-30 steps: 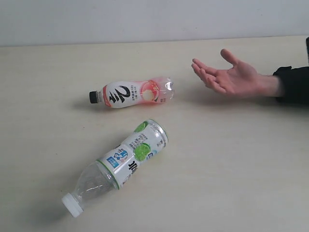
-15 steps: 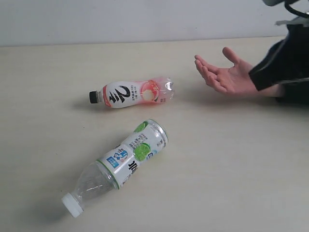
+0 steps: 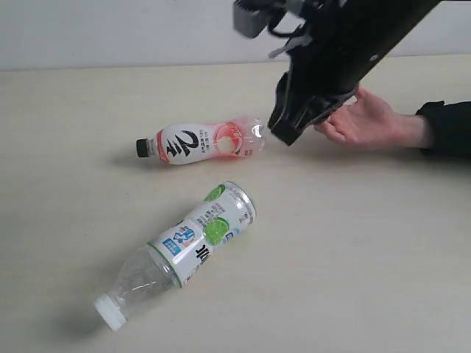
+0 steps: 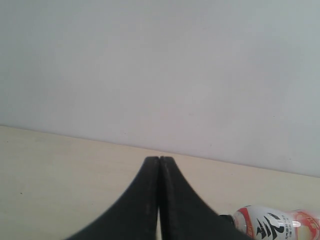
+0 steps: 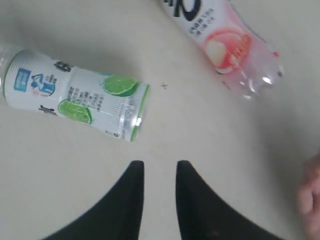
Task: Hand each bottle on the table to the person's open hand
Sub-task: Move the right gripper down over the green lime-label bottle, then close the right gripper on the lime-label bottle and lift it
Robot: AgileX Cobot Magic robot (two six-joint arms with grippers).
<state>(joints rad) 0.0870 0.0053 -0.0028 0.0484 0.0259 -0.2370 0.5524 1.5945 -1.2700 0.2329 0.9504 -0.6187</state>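
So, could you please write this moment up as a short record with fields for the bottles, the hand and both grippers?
bottles in view: two, both lying on the table
pink bottle: on its side, black cap, untouched
green bottle: on its side, white cap, untouched
person's hand: palm up, empty, fingers hidden by the right arm
right gripper: jaws a little apart, empty, between pink bottle and hand
left gripper: shut, empty

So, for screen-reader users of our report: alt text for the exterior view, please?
A black robot arm's hand hangs over a beige table, partly covering a person's open hand. Two bottles lie on their sides: a pink-white bottle left of it and a green-lime bottle nearer the camera.
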